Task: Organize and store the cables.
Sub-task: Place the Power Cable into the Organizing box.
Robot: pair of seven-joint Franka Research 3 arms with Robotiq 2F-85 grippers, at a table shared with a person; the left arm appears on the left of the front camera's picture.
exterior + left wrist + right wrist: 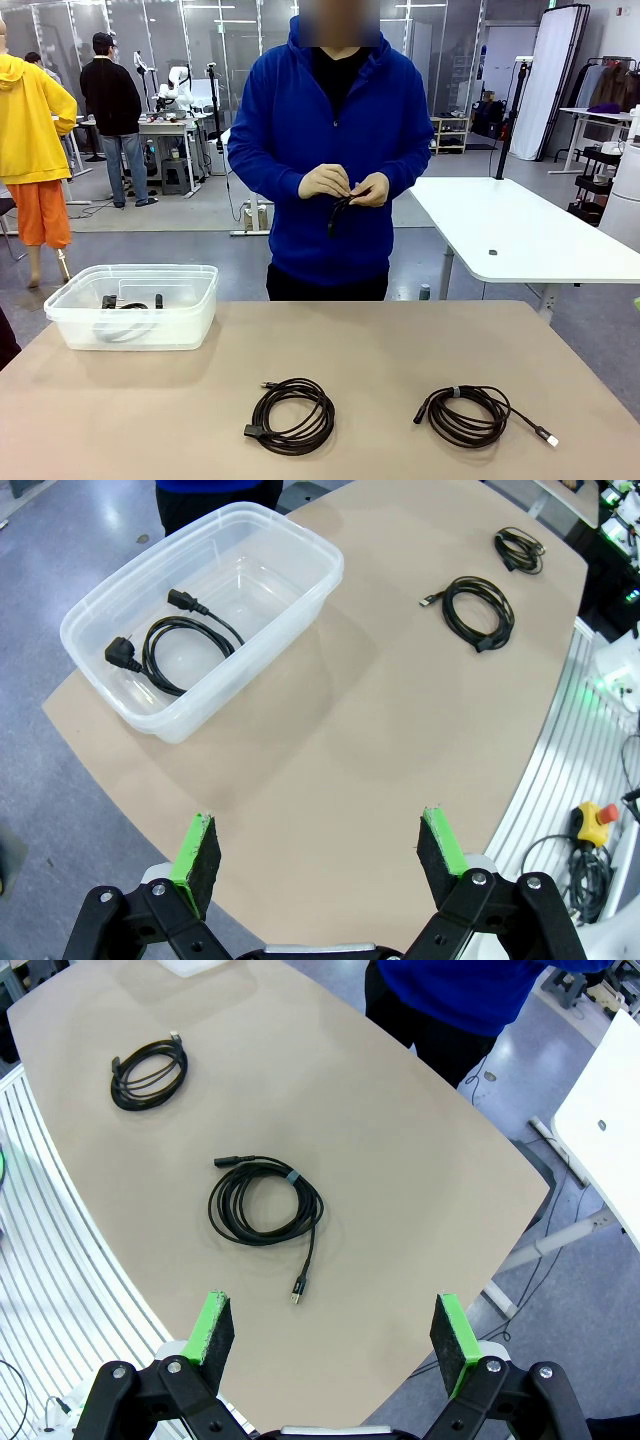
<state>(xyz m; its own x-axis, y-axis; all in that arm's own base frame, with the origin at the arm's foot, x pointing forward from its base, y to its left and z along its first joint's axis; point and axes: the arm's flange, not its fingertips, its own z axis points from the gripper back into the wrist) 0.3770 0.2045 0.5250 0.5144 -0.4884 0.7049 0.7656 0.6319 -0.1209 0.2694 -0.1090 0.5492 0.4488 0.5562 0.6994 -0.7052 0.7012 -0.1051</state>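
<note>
Four black cables in sight. On the counter (380, 350), left of centre toward the near edge, the first coil (290, 416) lies flat and round, with a blocky plug at its near-left side and a slim end at the top. To its right, well apart, the second coil (468, 414) also lies flat, bound at the top by a pale tie; a loose tail runs out to the right and ends in a pale-tipped connector. At the far left of the counter stands a clear, open-topped plastic bin (190, 320); on its floor lies the third cable (178, 648), a loosely looped power cord with chunky plugs. Off the counter, the fourth cable (338, 212) is bunched between the person's hands, one hand (324, 182) touching the other hand (372, 188) in front of a blue hooded top, with a short loop hanging below

The left claw (318, 832) has its jaws wide apart and its green pads bare; it grips nothing and hangs over bare counter, the bin ahead of it. The right claw (332, 1312) has its jaws just as wide and grips nothing; it hangs over the counter's edge, the second coil's tail connector near its fingers
</note>
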